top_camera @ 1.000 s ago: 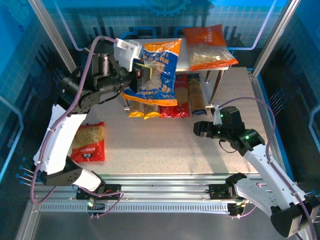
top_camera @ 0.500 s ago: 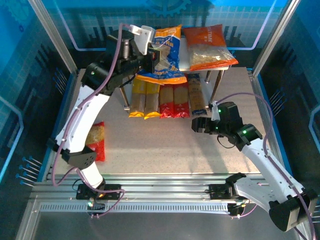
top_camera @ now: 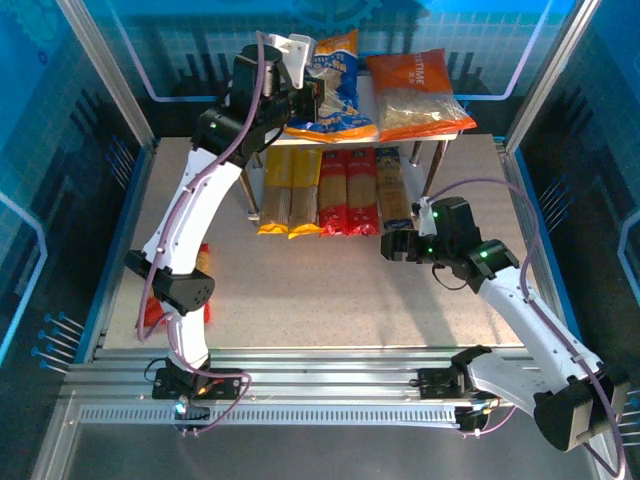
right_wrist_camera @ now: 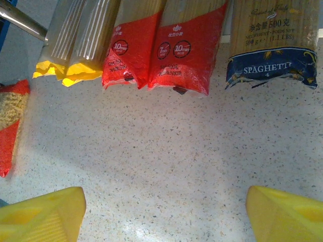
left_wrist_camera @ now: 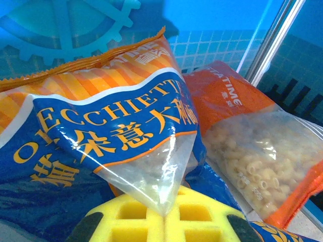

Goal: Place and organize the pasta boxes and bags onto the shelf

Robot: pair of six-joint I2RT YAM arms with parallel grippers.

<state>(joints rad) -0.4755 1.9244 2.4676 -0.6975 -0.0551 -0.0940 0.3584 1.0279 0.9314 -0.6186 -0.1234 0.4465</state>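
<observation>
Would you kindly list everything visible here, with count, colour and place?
table: one, pale speckled, underneath all
shelf: one, grey-white, table's far side
spaghetti packs: five, two yellow, two red, one blue, side by side beneath the shelf top
blue bag: one, blue with orange edges, shelf top left, gripped
orange bag: one, orange, shelf top right
red bag: one, red, table's left
left claw: one, yellow pads, shut on the blue bag
right claw: one, yellow pads, open above the table

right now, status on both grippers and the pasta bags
Left gripper shut on blue bag, beside orange bag. Right gripper open over table. Red bag on table, unshelved. No obstruction seen.
</observation>
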